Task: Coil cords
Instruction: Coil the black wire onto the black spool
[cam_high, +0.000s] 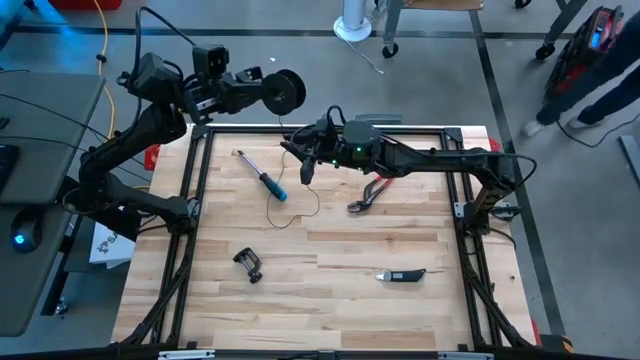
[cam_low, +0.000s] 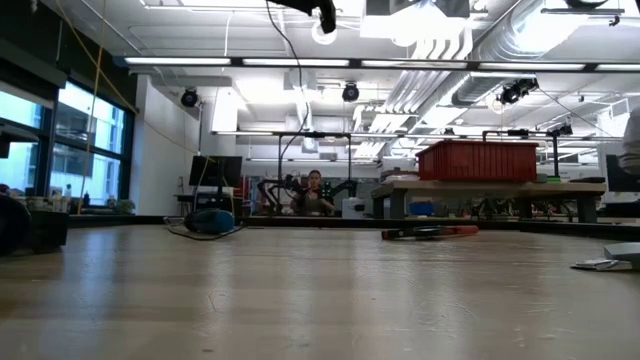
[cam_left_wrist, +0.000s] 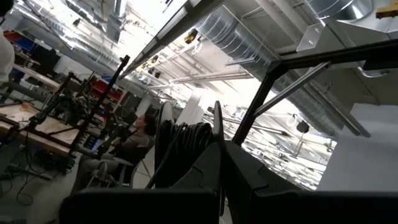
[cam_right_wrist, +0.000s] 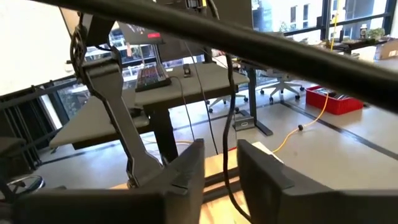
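Held aloft beyond the table's far-left corner: the small round black reel (cam_high: 283, 91), clamped in the left gripper (cam_high: 262, 92) — windings of dark cord bunched just past its fingers. From there, the hair-thin cord (cam_high: 300, 200) drooping to the wood near the blue-handled screwdriver (cam_high: 262, 175). Right gripper (cam_high: 307, 150) near the far edge, fingers a little apart, the cord (cam_right_wrist: 229, 143) running between them — no telling whether pinched. No readable writing.
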